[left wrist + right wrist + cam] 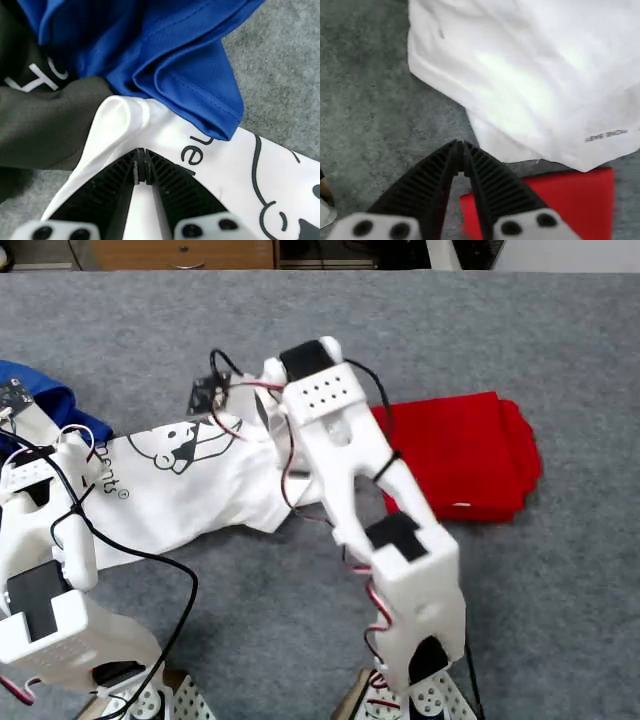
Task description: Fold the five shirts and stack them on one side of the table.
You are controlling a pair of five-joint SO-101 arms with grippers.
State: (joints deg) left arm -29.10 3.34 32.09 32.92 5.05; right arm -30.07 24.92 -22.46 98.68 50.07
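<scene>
left hand [140,170] clamped on white shirt [220,170] edge | right hand [460,150] together, empty, over counter [370,100] | risk: pulling drags overlapping blue shirt [165,55], bunches white

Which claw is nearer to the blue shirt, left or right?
Left. The left claw is on the white shirt beside the blue shirt; the right claw is by the red shirt.

A white shirt [200,485] with a black cartoon print lies spread and rumpled across the middle of the grey table [560,350]. One of its edges is just beside a red shirt [460,455], which is folded into a neat rectangle. At the white shirt's other end a crumpled blue shirt [40,405] overlaps it, and a dark shirt [45,120] with white lettering lies against both.
</scene>
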